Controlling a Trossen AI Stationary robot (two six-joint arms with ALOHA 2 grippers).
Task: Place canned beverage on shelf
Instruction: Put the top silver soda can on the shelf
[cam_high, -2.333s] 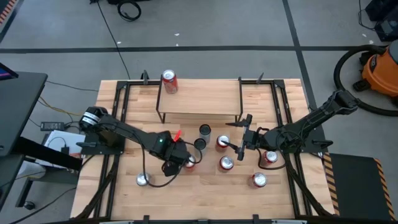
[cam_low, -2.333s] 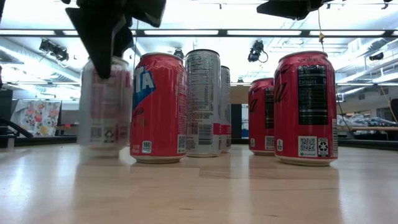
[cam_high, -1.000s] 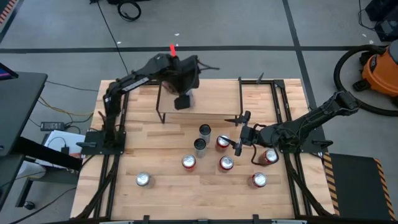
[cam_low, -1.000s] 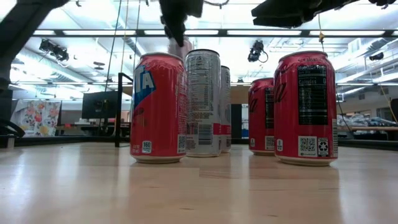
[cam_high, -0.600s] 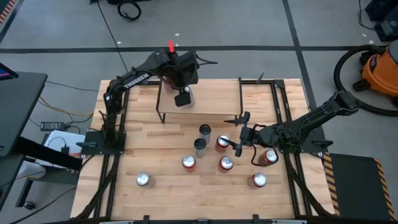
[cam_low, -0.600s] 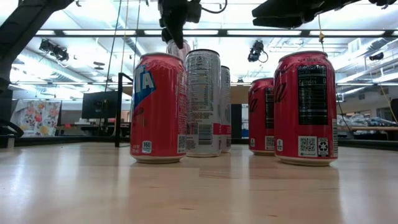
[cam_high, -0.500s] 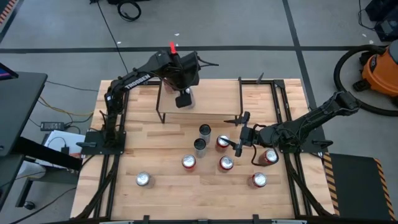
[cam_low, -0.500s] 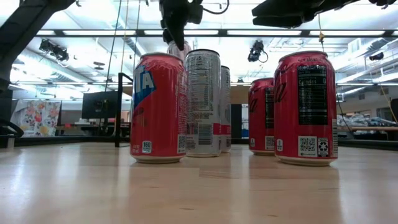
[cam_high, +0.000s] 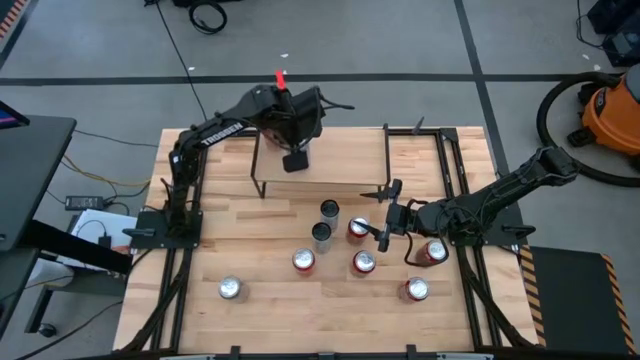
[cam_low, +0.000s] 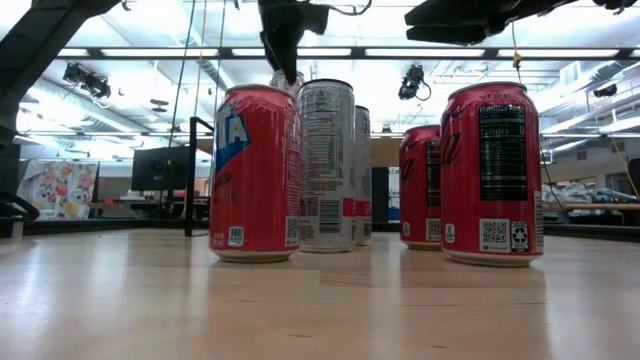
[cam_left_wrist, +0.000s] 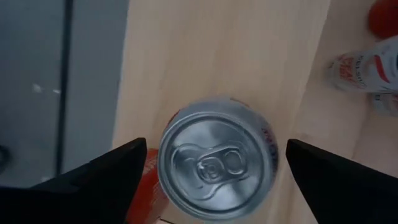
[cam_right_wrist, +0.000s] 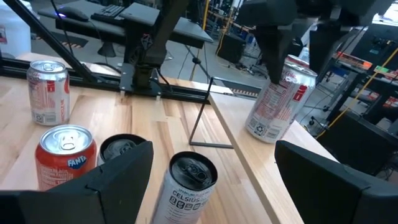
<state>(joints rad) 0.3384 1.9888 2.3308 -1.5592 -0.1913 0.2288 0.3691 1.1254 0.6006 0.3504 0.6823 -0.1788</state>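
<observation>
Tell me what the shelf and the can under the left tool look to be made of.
Shelf: a pale wood plank top with visible grain, matte, on thin black legs that look like painted metal rod. Can: most likely aluminium, given its shiny silver lid with pull tab and printed white-and-red side. The left tool straddles it with its fingers spread apart.

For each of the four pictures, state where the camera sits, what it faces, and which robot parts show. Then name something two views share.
High view: overhead, facing down on the shelf; both arms show.
Low view: tabletop height, facing the red can; arms enter from above.
Left wrist view: above the shelf, facing down on a silver-topped can between its open fingers.
Right wrist view: facing the shelf; own open fingers show.
Shared: the right wrist view shows that same can under the left tool.
</observation>
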